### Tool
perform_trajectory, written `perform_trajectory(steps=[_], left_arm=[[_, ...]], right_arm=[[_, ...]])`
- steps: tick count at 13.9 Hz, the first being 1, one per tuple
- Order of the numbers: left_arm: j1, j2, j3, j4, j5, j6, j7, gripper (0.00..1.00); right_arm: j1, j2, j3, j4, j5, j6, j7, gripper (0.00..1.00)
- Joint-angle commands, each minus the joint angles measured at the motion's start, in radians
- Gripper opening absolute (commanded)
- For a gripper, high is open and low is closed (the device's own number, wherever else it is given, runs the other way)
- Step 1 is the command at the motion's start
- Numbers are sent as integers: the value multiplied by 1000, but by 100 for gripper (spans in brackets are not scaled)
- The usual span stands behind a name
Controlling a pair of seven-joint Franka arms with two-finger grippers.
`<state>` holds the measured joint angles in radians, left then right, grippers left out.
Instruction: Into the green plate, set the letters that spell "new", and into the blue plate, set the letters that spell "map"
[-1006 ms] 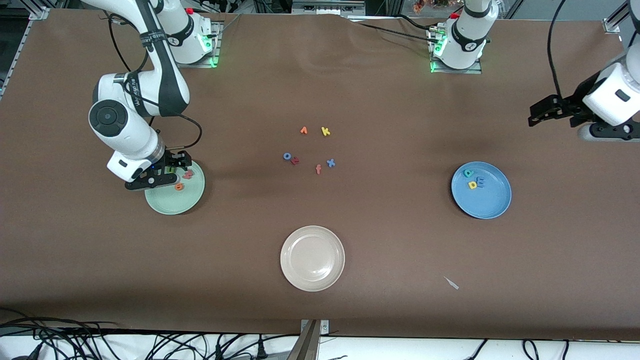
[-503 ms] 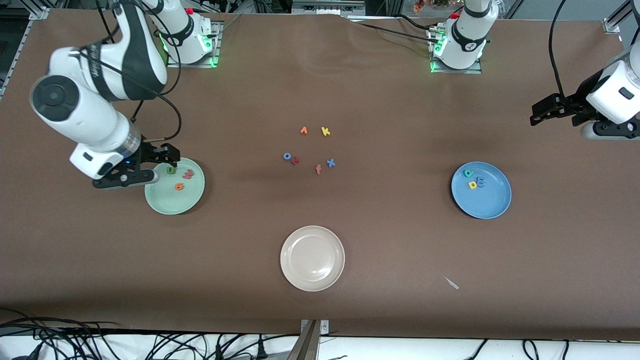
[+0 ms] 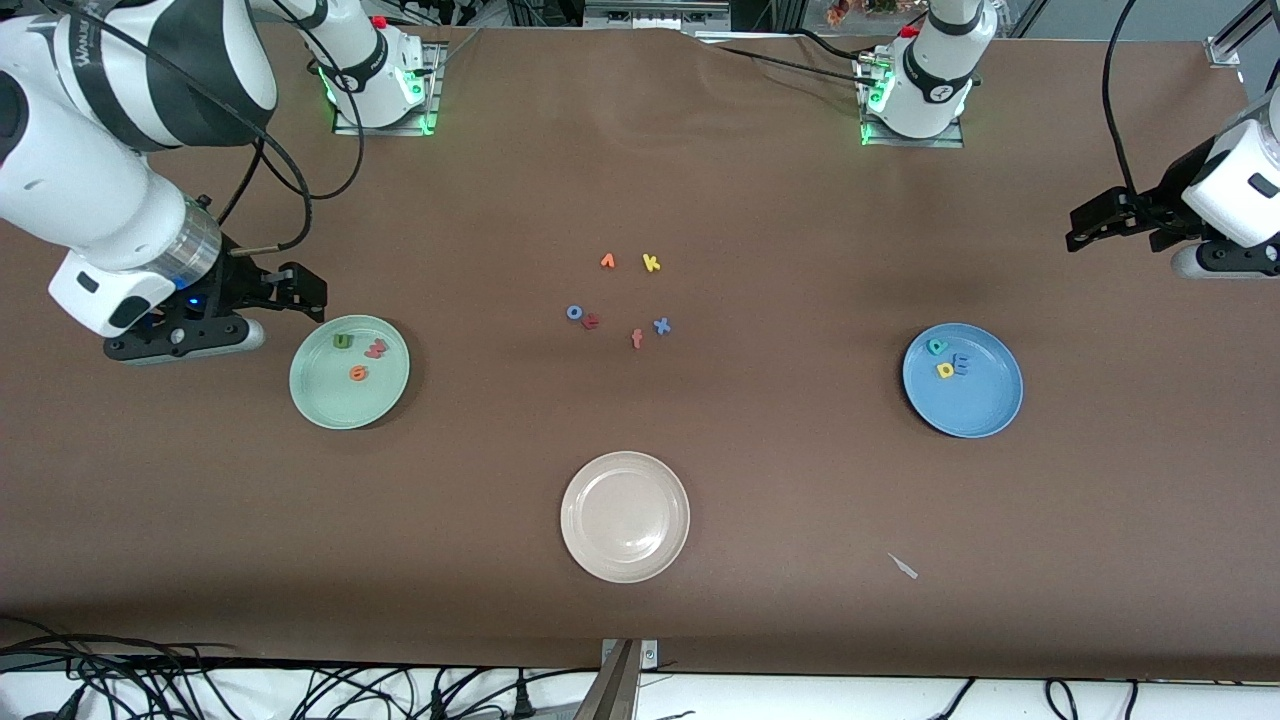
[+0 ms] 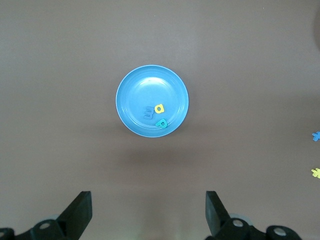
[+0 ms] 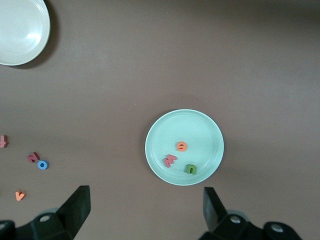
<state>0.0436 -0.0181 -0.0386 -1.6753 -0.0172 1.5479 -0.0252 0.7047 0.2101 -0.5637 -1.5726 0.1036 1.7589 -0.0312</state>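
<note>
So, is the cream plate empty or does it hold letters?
Empty: the cream plate shows only its bare inside in the front view; no letter lies in it.

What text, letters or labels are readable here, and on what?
"n", "e", "w": foam letters, green, orange, pinkish-red, in the green plate.
"m", "a", "p": blue, yellow, teal, in the blue plate.
"k", "x", "f", "o": loose letters on the table.
Orange letter and dark red letter: unclear.
Lettering on the right arm: too blurred.
</note>
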Motion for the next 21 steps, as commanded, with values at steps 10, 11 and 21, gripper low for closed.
perform_trajectory(steps=[10,11,21], left_arm=[[4,-8,6,8,-29,-14,4,100],[4,-6,6,8,-29,-20,7,100],[4,-6,6,8,-29,-23,8,100]], right_arm=[[-597,-165,622,-24,-65,-123,128,100],[-597,-179,620,-35,-65,-124,128,100],[-593,-167,616,-9,-121,-179,122,100]])
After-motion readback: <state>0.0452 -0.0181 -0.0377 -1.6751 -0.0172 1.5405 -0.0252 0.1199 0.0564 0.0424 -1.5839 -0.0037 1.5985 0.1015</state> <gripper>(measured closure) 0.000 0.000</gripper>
